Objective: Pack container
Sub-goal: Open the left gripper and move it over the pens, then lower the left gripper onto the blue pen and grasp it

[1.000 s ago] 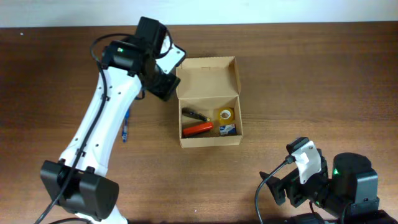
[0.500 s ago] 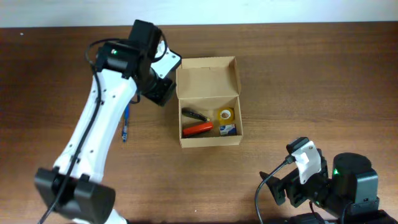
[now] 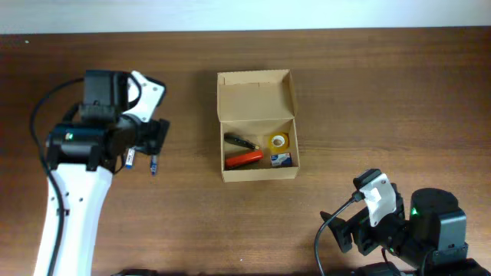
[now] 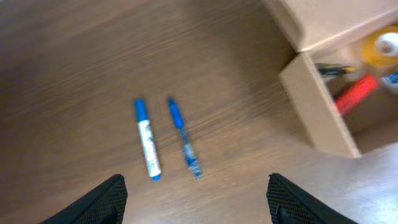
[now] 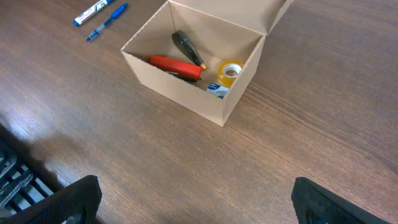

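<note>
Two fingers of my left gripper (image 4: 196,194) stand wide apart at the bottom of its wrist view, with nothing between them and only bare table (image 4: 74,56) under them. Just ahead of the fingertips, roughly centred in the gap, lie two pens side by side, close but not touching: a blue-capped marker (image 4: 147,140) with a white barrel on the left and a slimmer blue pen (image 4: 184,138) on the right. Both lie flat on the wood. Further out from this hand, to the right of its view, is the container (image 4: 317,106), the tan cardboard box, its near corner turned towards the camera and well apart from the pens.

My right gripper (image 5: 202,202) is also spread wide and empty, high over the table. The container (image 5: 180,93) sits ahead of it, clear of the fingers, with its flap lid (image 5: 217,12) swung back on the far side. Inside I can see a red marker (image 5: 175,66) along the near wall, a dark pen (image 5: 188,48) behind it, a yellow tape roll (image 5: 231,70) to the right, and a small blue and white item (image 5: 216,90) in the near right corner; I cannot tell what that is.
</note>
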Controlling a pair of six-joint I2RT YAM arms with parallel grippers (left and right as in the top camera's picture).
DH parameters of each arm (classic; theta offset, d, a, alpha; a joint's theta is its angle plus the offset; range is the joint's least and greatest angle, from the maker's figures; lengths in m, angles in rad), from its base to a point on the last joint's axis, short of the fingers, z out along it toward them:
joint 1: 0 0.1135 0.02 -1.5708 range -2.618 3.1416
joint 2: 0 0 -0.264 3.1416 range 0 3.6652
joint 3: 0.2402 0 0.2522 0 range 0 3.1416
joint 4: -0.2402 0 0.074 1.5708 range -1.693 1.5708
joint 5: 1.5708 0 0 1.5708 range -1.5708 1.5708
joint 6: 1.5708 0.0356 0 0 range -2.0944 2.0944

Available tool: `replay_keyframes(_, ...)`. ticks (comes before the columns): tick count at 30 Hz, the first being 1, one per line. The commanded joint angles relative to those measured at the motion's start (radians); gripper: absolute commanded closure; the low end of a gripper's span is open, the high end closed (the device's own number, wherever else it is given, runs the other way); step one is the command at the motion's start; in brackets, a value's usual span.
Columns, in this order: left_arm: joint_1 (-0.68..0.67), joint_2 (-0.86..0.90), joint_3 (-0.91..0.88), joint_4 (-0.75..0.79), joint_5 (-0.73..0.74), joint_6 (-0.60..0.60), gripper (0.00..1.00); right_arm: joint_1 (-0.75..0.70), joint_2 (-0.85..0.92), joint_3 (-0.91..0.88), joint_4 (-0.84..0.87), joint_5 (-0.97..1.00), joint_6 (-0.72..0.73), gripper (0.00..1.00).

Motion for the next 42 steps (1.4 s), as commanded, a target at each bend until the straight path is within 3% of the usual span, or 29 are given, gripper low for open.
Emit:
replay_keyframes(1, 0.043, -0.017, -0.042, 0.021, -0.051, 0.03, 0.29, -0.007, -0.005, -0.003, 0.003, 0.01, 0.0, 0.01)
replay_keyframes(13, 0.148, 0.021, -0.235, 0.175, 0.039, 0.061, 0.22, -0.007, -0.005, -0.003, 0.003, 0.01, 0.0, 0.01)
replay_keyframes(27, 0.148, 0.322, -0.27, 0.27, 0.124, 0.058, 0.23, -0.007, -0.005, -0.003, 0.003, 0.01, 0.0, 0.01)
replay_keyframes(36, 0.148, 0.47, -0.27, 0.314, 0.133, 0.014, 0.26, -0.007, -0.005, -0.003, 0.003, 0.01, 0.0, 0.01)
replay_keyframes(42, 0.147, 0.509, -0.27, 0.37, 0.133, -0.004, 0.34, -0.007, -0.005, -0.003, 0.003, 0.01, 0.0, 0.01)
